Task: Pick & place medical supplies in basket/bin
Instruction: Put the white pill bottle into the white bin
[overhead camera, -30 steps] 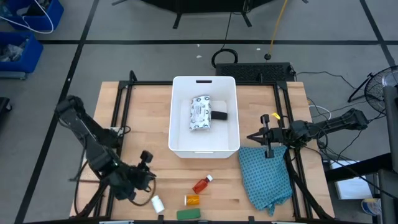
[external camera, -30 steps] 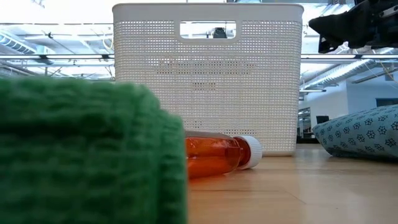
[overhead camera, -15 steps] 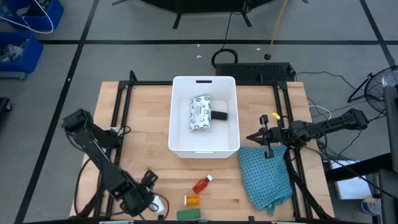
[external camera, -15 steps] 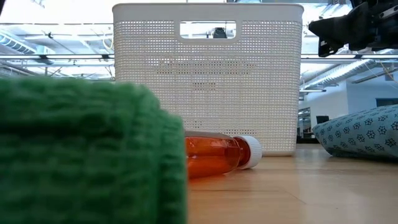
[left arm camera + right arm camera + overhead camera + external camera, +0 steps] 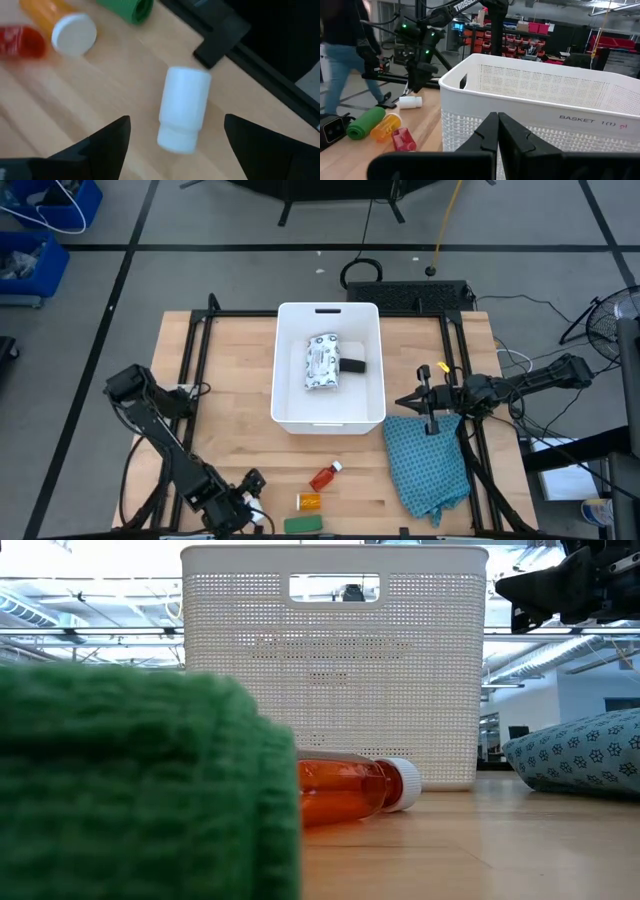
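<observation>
We found the white bottle [image 5: 184, 108] lying on its side near the table's front edge, between the spread fingers of the left gripper [image 5: 175, 137] — jaws released, not touching it. Small, stiff and smooth, it looked light and liable to roll; we judged the mid-body the best hold. The right gripper [image 5: 498, 131] — jaws clenched, empty — hung beside the basket [image 5: 289, 405].

left gripper [image 5: 172, 132]: low at table's near edge, jaws apart | right gripper [image 5: 498, 131]: raised, jaws closed
</observation>
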